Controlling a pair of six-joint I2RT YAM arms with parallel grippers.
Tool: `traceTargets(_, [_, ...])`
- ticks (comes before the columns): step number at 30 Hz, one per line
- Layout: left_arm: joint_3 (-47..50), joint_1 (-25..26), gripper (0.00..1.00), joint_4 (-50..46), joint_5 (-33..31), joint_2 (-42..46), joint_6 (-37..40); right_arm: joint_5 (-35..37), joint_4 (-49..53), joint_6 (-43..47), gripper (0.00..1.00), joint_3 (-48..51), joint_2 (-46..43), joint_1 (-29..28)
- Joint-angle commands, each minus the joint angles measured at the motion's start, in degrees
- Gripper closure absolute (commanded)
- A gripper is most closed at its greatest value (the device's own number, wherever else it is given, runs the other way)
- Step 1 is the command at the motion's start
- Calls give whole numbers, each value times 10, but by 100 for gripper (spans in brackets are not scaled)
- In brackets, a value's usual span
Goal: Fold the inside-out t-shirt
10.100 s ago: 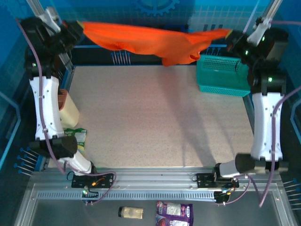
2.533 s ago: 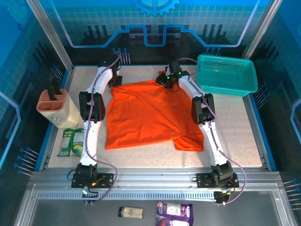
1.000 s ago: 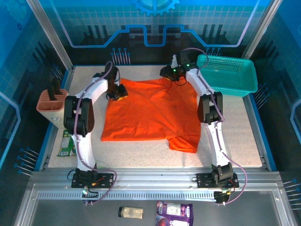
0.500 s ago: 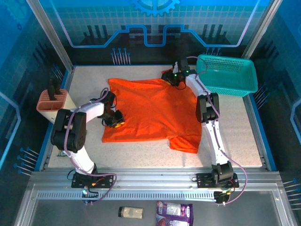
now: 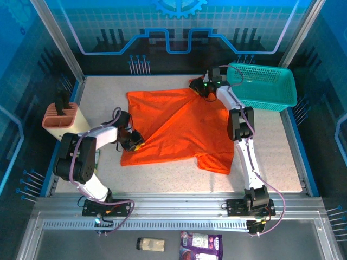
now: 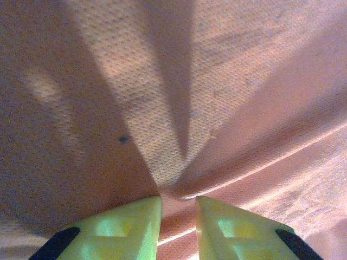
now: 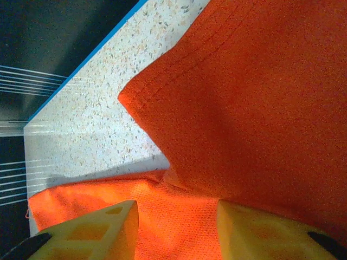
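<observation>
Left fingers [image 6: 120, 227] nearer; t-shirt [image 5: 179, 127] — diagonally creased

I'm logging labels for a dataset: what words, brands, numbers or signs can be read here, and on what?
No text can be read.
purple packet: print too blurred.
small pale bottle: label too small.
orange t-shirt: plain, no print.
back wall: gear emblem, no words.

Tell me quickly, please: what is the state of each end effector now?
Left end effector: closed, pinching the t-shirt.
Right end effector: seems closed on the t-shirt's far edge, with its jaws wider apart.
</observation>
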State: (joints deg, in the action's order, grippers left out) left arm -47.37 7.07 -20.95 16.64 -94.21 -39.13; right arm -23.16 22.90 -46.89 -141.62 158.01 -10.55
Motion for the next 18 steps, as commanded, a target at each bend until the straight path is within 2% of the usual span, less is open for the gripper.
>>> traceTargets(1, [-23,-1,73,-47,-3,5,-5,-26,14,28,57,-4,-18,14])
traceTargets(8, [-165,-1,73,-107,-63,-17,53,-18,71,93,56,87,-140,23])
traceTargets(16, [-373,-4,79,-171,-179,-169,124,29,169,195,56,180,-225,30])
traceTargets(18, [-423,-10,81,-182,-188,-211,131,43,181,210,56,199,-238,31])
